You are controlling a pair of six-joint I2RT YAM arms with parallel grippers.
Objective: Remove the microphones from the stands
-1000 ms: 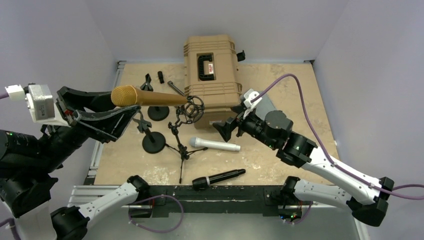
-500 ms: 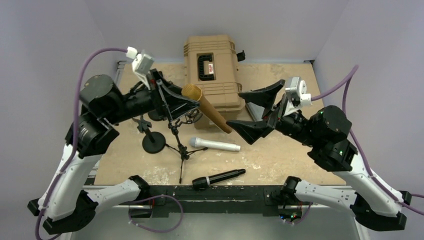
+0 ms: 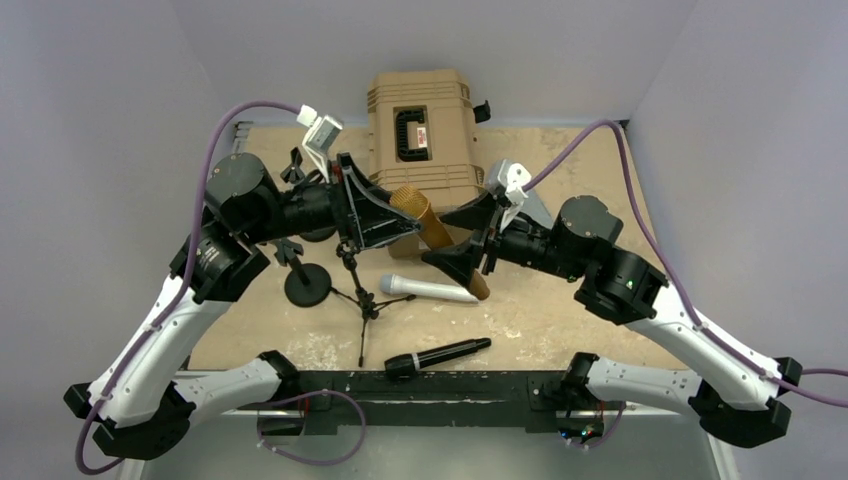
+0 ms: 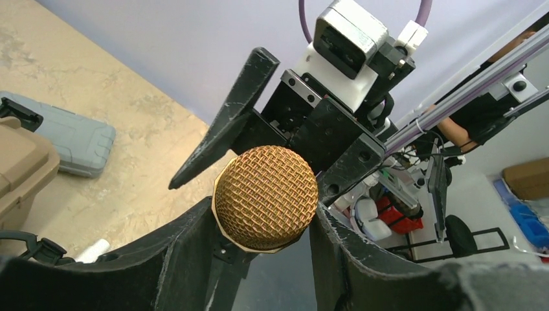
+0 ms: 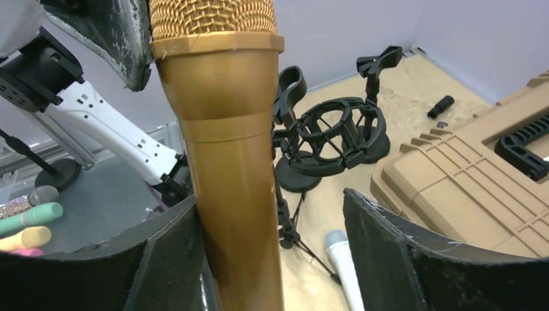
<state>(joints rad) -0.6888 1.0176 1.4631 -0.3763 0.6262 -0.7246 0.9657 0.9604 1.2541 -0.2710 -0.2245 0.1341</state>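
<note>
Gold microphone up in air over middle of desk, off empty stand. Left tool holds its round head tight. Right tool has just come in, wide around handle, not gripping yet. Hand-over looks next.

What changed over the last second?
The left gripper, clamped on the head of the gold microphone, swung it from far left to centre. The right gripper came in astride its handle, jaws narrowing but not shut. White microphone, black microphone, tripod stand, tan case: unmoved.
</note>
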